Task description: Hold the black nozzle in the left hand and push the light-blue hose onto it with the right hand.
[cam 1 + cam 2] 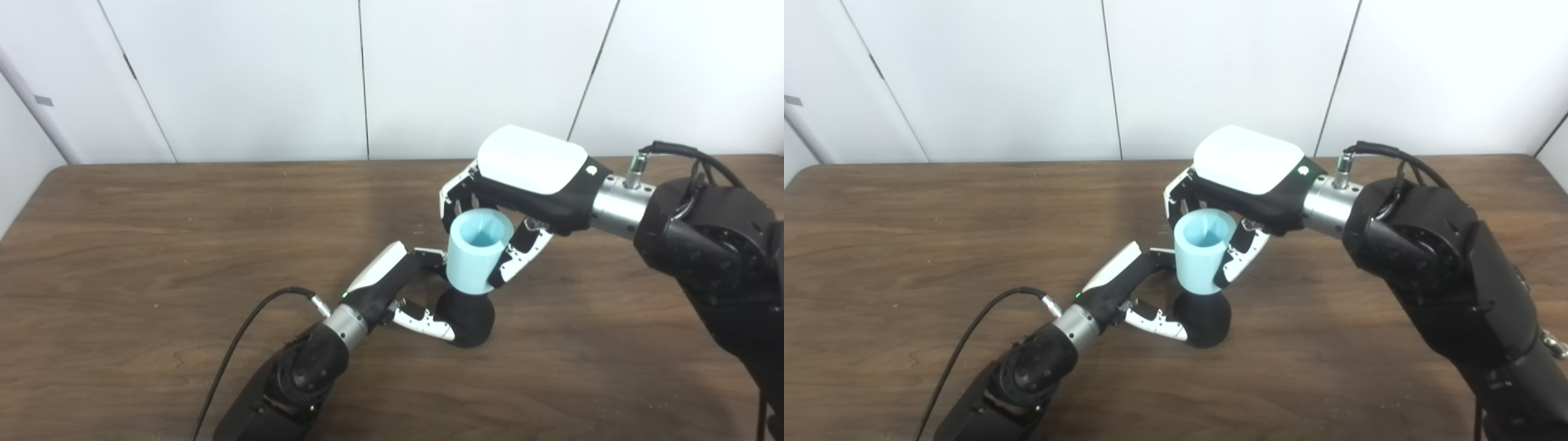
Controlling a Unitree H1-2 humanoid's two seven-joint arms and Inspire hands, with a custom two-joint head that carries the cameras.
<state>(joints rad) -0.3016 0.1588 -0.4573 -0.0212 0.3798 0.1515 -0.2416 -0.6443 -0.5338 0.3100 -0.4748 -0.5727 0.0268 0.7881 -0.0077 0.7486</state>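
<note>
Mia: Near the middle of the brown table [153, 245], a bit closer to the front edge, what is that round black thing?

Ben: That is the black nozzle [473, 318]. It sits on the wood, and the left hand [401, 288] is wrapped around it. One white and black finger [429, 323] curls along its front side, and the other fingers go behind it.

Mia: So the left hand is holding it?

Ben: Yes, it looks like it is gripping the nozzle from the left side.

Mia: And the blue thing on top?

Ben: That is the light-blue hose [479, 250]. It is a short fat tube, standing almost straight up, with its open end facing up. Its bottom end touches the top of the nozzle. I cannot tell how far it is pushed on.

Mia: Who holds the hose?

Ben: The right hand [1237, 177] does. It comes from the right side of the table, with its white back facing up. Its fingers go around the far side of the hose, and its thumb [520, 251] presses on the near right side. So that hand is closed on the hose.

Mia: What is the black line by the left arm?

Ben: That is a cable [245, 343], running down toward the front edge of the table
</note>
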